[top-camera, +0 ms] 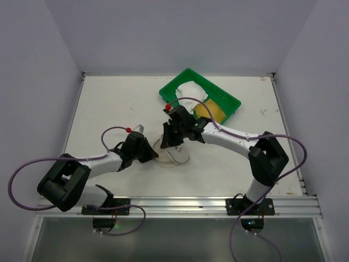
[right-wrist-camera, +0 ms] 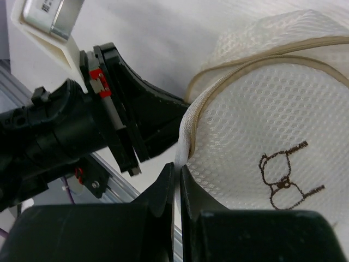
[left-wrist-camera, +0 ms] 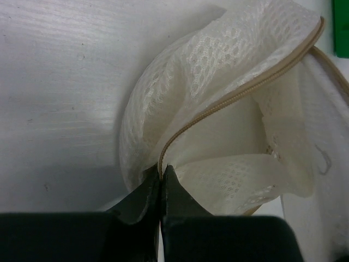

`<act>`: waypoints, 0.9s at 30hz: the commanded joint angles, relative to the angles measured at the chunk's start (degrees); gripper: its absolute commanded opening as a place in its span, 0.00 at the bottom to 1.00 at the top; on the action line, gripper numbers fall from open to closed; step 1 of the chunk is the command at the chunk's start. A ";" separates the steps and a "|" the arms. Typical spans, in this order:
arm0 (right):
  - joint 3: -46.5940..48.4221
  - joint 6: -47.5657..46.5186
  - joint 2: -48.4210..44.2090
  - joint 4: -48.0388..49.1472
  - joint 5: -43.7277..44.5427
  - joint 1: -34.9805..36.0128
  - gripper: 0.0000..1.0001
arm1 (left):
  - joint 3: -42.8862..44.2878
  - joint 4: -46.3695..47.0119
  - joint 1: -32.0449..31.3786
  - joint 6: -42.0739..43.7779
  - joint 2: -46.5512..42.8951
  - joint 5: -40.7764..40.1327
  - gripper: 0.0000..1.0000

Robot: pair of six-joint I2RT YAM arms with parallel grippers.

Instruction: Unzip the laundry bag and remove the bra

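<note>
The white mesh laundry bag [top-camera: 175, 154] lies on the table between my two grippers. In the left wrist view the bag [left-wrist-camera: 218, 82] is partly unzipped, and its tan zipper [left-wrist-camera: 240, 90] curves along the gaping edge. My left gripper [left-wrist-camera: 161, 173] is shut on the zipper seam at the bag's near end. In the right wrist view the bag's flat face [right-wrist-camera: 272, 120] shows the black bra drawing [right-wrist-camera: 286, 180]. My right gripper [right-wrist-camera: 179, 172] is shut on the bag's rim seam. The grippers sit close together in the top view, left [top-camera: 155, 154] and right [top-camera: 169, 143]. No bra shows clearly inside.
A green tray [top-camera: 180, 87] stands at the back, just behind the right arm, holding white cloth [top-camera: 191, 93] and a yellow item [top-camera: 211, 111]. Its corner shows in the left wrist view [left-wrist-camera: 341, 27]. The left gripper's body [right-wrist-camera: 147, 120] is right beside my right fingers.
</note>
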 commanded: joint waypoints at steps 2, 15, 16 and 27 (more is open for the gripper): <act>1.71 4.35 3.09 11.76 -7.19 0.35 0.00 | -3.45 0.37 -0.53 -1.11 -0.34 1.12 0.00; -3.56 11.83 14.52 30.31 -11.32 0.27 0.11 | -8.12 3.89 -0.53 -3.04 -2.37 2.96 0.00; -3.56 12.09 15.74 30.67 -11.59 0.27 0.14 | -8.29 3.98 -0.53 -3.13 -2.45 2.96 0.00; -5.14 14.72 19.53 34.70 -14.93 -0.17 0.50 | -10.41 -0.06 -0.62 -3.84 -8.77 1.65 0.15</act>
